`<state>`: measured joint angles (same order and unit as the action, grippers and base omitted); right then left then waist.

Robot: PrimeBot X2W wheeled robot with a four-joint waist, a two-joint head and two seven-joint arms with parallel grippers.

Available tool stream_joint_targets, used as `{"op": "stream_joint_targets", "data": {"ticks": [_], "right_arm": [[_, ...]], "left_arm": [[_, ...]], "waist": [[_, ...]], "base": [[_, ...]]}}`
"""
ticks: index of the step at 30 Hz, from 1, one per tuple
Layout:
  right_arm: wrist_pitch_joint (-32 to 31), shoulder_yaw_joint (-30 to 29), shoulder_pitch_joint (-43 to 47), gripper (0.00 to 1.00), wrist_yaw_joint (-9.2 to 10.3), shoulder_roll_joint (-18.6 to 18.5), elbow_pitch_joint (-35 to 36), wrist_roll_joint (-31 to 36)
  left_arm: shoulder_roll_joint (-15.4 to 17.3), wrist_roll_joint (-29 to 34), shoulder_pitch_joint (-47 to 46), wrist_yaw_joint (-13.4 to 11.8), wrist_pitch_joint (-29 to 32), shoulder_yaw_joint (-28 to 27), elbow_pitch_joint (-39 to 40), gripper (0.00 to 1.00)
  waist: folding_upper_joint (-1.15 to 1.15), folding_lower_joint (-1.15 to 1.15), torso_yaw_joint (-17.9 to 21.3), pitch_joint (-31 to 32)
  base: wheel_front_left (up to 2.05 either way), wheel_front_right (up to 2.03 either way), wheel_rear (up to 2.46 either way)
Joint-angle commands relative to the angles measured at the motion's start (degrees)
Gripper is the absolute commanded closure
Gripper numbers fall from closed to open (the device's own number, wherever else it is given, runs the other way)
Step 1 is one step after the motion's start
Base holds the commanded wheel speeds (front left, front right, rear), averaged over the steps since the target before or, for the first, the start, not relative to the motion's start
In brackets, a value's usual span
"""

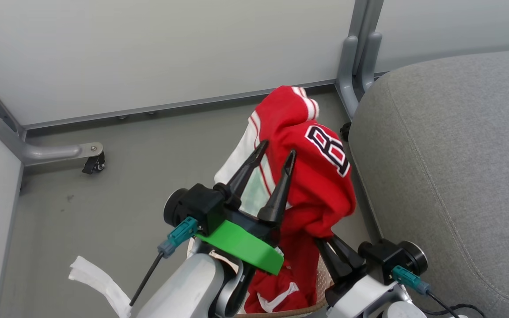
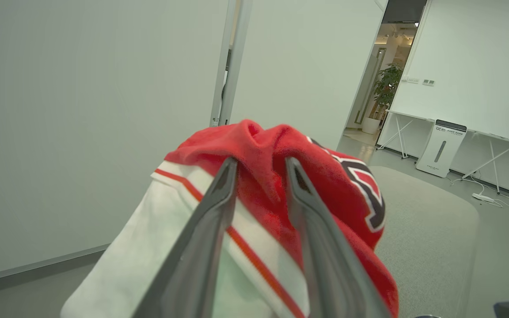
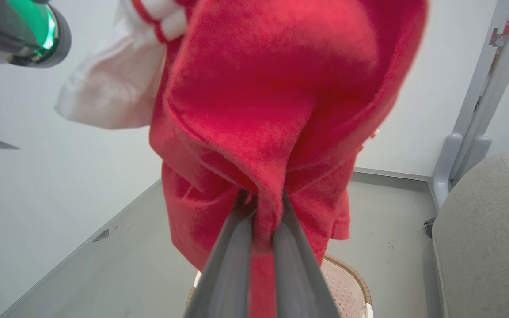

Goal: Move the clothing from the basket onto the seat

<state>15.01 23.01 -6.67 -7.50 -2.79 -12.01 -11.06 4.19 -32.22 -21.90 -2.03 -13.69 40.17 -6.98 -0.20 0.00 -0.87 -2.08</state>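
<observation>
A red garment with white panels and a black-edged letter (image 1: 320, 176) hangs lifted above the basket (image 1: 323, 280), close to the left edge of the grey seat (image 1: 457, 154). My right gripper (image 1: 325, 245) is shut on a lower fold of this clothing (image 3: 272, 88), and the pinch shows between its closed fingers (image 3: 259, 207). Higher up, my left gripper (image 1: 279, 149) stands open, its tips apart against the garment. In the left wrist view a red fold (image 2: 263, 145) lies loose between the spread fingers of the left gripper (image 2: 261, 165). Another red and white garment (image 1: 276, 296) lies in the basket (image 3: 347, 287).
White partition walls enclose the grey floor. A metal frame foot with a caster (image 1: 95, 163) sits at the left, and an upright post (image 1: 360, 57) stands behind the seat (image 3: 488, 229). A white strip (image 1: 100, 278) sticks out from my left arm at the lower left.
</observation>
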Motion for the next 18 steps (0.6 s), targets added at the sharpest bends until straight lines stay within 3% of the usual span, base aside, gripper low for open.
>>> {"op": "stream_joint_targets", "data": {"ticks": [1,18], "right_arm": [[0.3,-0.2,-0.6,1.0,0.02,-0.2,0.3,-0.2],[0.3,-2.1,-1.9,1.0,0.02,-0.2,1.5,1.5]], "left_arm": [[0.4,0.4,-1.1,-0.4,-0.4,-0.3,-0.3,0.0],[1.8,3.1,-1.6,-0.8,-1.2,-1.3,-2.0,0.0]], "waist": [[0.2,0.0,0.1,-0.3],[0.2,0.0,0.5,-2.3]], "base": [[0.0,0.0,0.0],[0.0,0.0,0.0]]}}
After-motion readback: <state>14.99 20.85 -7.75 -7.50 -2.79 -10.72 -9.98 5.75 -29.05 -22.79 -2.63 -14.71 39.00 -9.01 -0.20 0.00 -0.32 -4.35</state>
